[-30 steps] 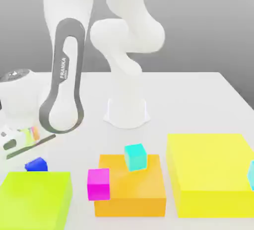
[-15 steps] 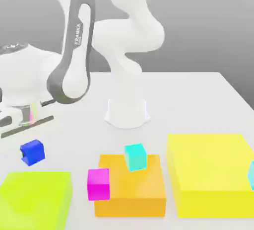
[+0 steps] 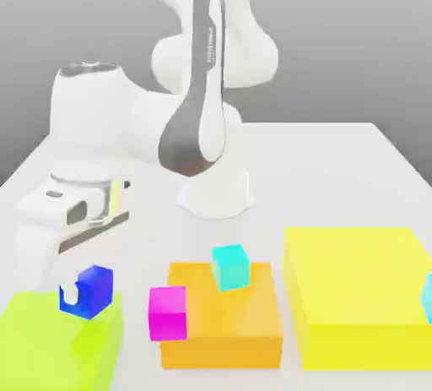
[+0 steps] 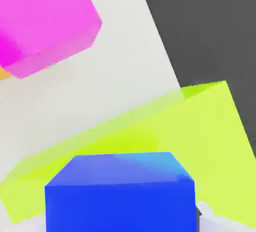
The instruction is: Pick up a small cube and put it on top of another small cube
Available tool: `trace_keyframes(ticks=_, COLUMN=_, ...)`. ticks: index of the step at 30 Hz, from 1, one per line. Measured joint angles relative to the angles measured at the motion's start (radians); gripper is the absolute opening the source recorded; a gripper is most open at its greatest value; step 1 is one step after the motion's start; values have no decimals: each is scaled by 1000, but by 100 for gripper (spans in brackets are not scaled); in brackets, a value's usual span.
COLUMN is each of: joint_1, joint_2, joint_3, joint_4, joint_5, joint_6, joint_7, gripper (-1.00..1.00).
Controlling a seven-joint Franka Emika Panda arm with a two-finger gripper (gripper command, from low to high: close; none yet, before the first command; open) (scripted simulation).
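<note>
So the small cube (image 3: 94,293) is a plain, deep royal blue, solid color with crisp edges, no markings at all. In the hand view its big face is bright blue, the sloping one's kinda duller, going lighter sky blue toward one corner. The jaws (image 3: 71,286) are closed on it, so just a cube's width apart. It's up over the lime block (image 3: 52,343), exterior view's left, tilted a bit. Other small cube (image 3: 230,267) is pale cyan, on the orange block (image 3: 224,322).
</note>
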Motion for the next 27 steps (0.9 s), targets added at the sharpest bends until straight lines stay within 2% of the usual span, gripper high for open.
trace_keyframes(ticks=2, joint_1=14, joint_2=3, joint_3=57, joint_4=22, joint_5=31, joint_6=-10, joint_7=-61, gripper=-100)
trace_keyframes(ticks=5, joint_1=31, joint_2=22, joint_3=156, joint_4=80, joint_5=107, joint_6=-92, joint_7=-218, gripper=-100)
trace_keyframes(ticks=10, joint_1=81, joint_2=41, joint_3=269, joint_4=170, joint_5=113, joint_6=-249, joint_7=-394, gripper=-100)
trace_keyframes(ticks=16, joint_1=162, joint_2=40, joint_3=366, joint_4=265, joint_5=19, joint_6=-427, joint_7=-527, gripper=-100)
trace_keyframes(ticks=26, joint_1=346, joint_2=-6, joint_3=490, joint_4=411, joint_5=-239, joint_6=-690, joint_7=-682, gripper=-100)
trace_keyframes(ticks=27, joint_1=357, joint_2=7, joint_3=496, joint_4=415, joint_5=-251, joint_6=-683, joint_7=-694, gripper=-100)
